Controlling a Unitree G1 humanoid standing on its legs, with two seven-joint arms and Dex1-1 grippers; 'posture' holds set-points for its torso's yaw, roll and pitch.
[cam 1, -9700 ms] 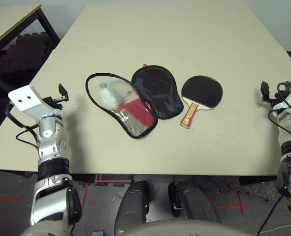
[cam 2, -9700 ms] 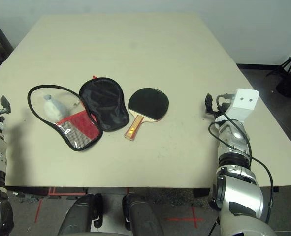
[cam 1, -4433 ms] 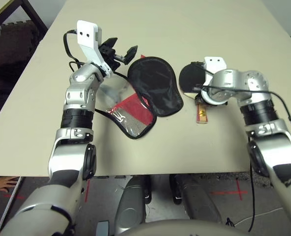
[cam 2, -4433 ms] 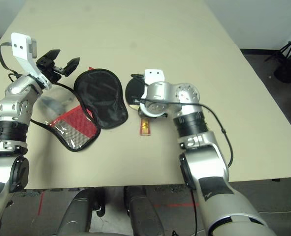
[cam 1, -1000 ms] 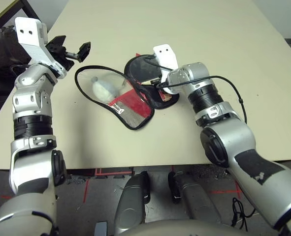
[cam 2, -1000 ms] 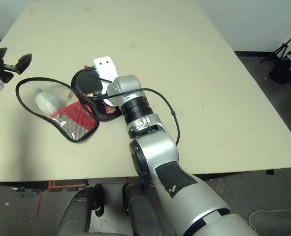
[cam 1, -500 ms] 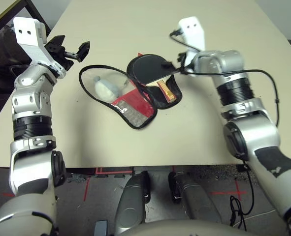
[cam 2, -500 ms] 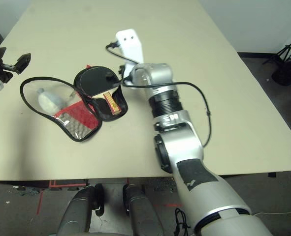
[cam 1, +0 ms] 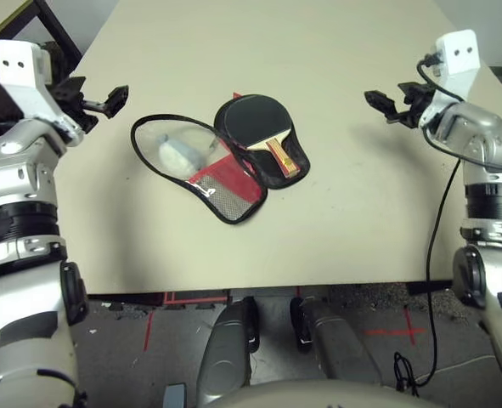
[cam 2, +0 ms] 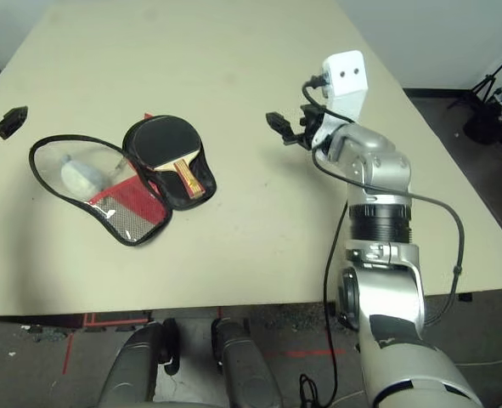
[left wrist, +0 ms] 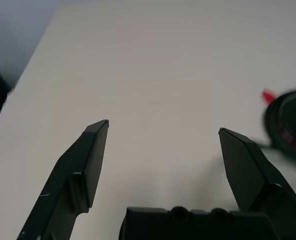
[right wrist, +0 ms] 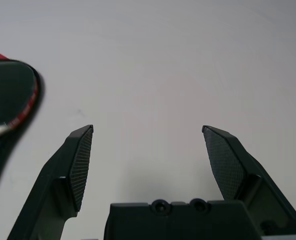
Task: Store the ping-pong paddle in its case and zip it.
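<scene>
The ping-pong paddle (cam 1: pixel 257 117) lies face up on the black half of the open case (cam 1: pixel 223 177), its striped handle (cam 1: pixel 282 155) pointing toward the table's near edge. The case's other half, clear with red mesh, lies spread to the left. My right gripper (cam 2: pixel 286 129) hangs open above bare table well to the right of the case, nothing between its fingers. My left gripper (cam 1: pixel 96 95) hovers open to the left of the case, also with nothing in it. The left wrist view shows the case's edge (left wrist: pixel 289 125) beside open fingers; the right wrist view shows the case's dark edge (right wrist: pixel 10 95).
A whitish soft pouch (cam 1: pixel 177 154) lies in the clear half of the case. The beige table (cam 1: pixel 361 212) has wide bare areas behind and to the right. A dark frame (cam 1: pixel 53 51) stands beyond the table's left edge.
My right gripper has let go of the paddle, leaving it on the case's black half, and pulled away to the right. My left gripper has drifted slightly left.
</scene>
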